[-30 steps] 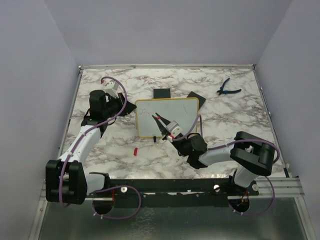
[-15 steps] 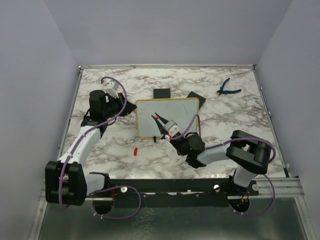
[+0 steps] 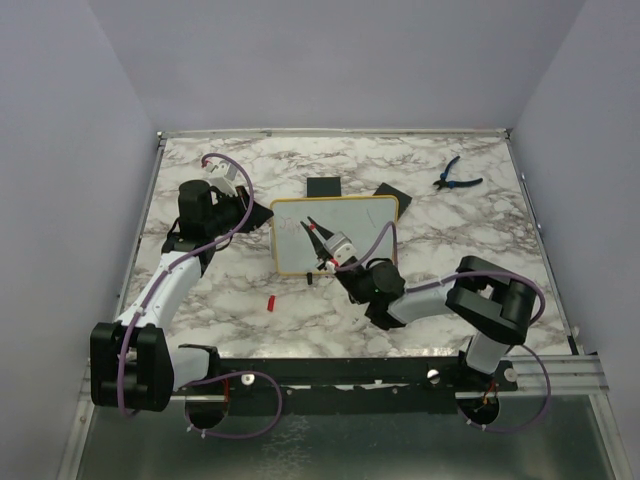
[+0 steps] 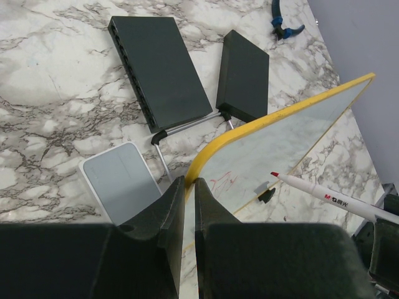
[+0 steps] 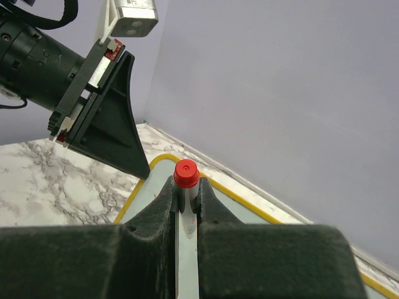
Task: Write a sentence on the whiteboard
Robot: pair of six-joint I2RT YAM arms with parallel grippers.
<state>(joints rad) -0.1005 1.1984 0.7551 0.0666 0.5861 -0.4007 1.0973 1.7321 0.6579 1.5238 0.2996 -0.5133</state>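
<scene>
Since a second ago the right gripper (image 3: 312,228), clamped on the marker (image 4: 330,200), has moved a little to the left and farther over the whiteboard (image 3: 355,215), so I judge that the writing is in progress. The whiteboard stands tilted in the middle of the table (image 3: 470,220), and only a faint red sentence (image 4: 218,184) shows near its left side. There the left gripper (image 4: 185,187) is pinched together on the whiteboard's edge and holds it steady.

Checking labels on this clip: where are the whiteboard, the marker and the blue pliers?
whiteboard (image 3: 292,240), overhead view, bare white surface near its left edge.
marker (image 4: 330,198), left wrist view, middle of its white barrel.
pliers (image 3: 456,177), overhead view, where the blue handles meet.
</scene>
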